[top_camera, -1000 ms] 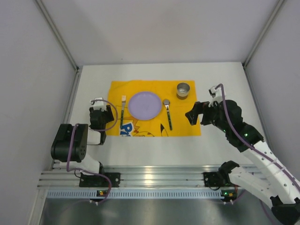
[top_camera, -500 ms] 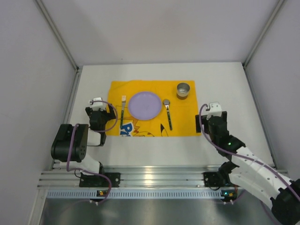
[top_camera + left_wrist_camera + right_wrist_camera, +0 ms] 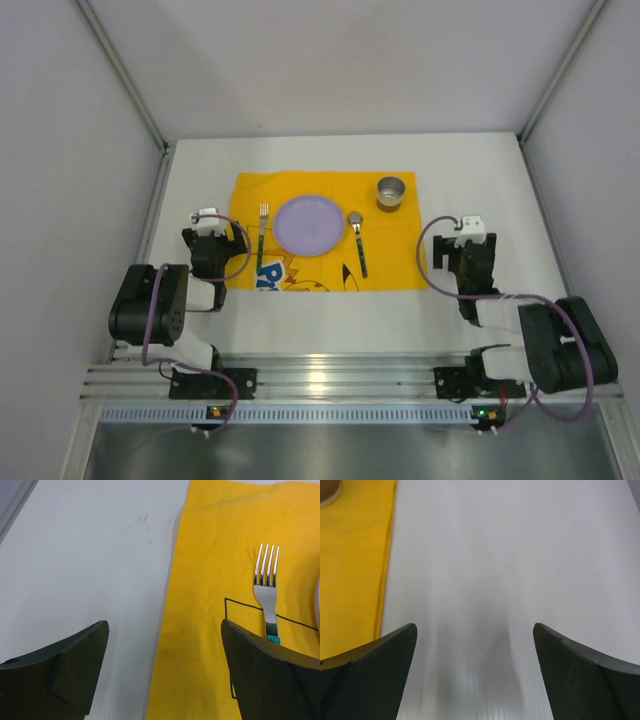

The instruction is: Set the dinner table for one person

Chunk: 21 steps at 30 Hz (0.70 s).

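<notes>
Dinner table [image 3: 300, 310] carries a yellow mat [image 3: 400, 262] toward its far edge; 1 purple plate [image 3: 308, 224] between fork [image 3: 262, 236] and spoon [image 3: 357, 240]; left gripper [image 3: 165, 627] and right gripper [image 3: 475, 627] empty, jaws wide apart.

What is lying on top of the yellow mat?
A purple plate, a fork left of it, a spoon right, a metal cup. The mat under the plate is hidden.

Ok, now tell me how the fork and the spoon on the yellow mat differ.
The fork lies left of the purple plate; the spoon lies right of it. The fork ends in four tines, the spoon in a round bowl. The fork also shows in the left wrist view, the spoon only from above. Both lie flat on the yellow mat, heads pointing away from the arms, with dark greenish handles.
</notes>
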Tool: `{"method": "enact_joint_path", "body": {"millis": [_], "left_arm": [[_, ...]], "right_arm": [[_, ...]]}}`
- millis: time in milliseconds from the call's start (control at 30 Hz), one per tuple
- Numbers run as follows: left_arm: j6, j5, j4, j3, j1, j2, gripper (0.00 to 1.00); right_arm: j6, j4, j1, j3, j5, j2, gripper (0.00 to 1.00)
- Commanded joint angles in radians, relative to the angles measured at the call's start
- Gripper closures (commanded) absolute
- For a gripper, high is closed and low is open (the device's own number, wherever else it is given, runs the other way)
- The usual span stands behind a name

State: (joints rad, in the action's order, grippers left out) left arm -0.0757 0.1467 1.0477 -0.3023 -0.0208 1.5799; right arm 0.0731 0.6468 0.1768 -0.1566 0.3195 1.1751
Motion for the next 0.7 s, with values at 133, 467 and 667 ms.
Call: {"method": "enact_joint_path", "body": {"millis": [133,467,667], "left_arm": [[0.005,0.001,0.086,0.005,0.001,-0.006,0.01],[0.004,0.001,0.086,0.005,-0.001,-0.008,0.01],[0.004,0.001,0.086,0.005,-0.001,-0.006,0.01]], "right_arm": [[-0.056,0.558,-0.151,-0.070,-0.220,0.258,0.00],[0.019,0.593,-0.117,-0.054,-0.293,0.270,0.00],[0.014,0.584,-0.119,-0.061,-0.283,0.271,0.00]]}}
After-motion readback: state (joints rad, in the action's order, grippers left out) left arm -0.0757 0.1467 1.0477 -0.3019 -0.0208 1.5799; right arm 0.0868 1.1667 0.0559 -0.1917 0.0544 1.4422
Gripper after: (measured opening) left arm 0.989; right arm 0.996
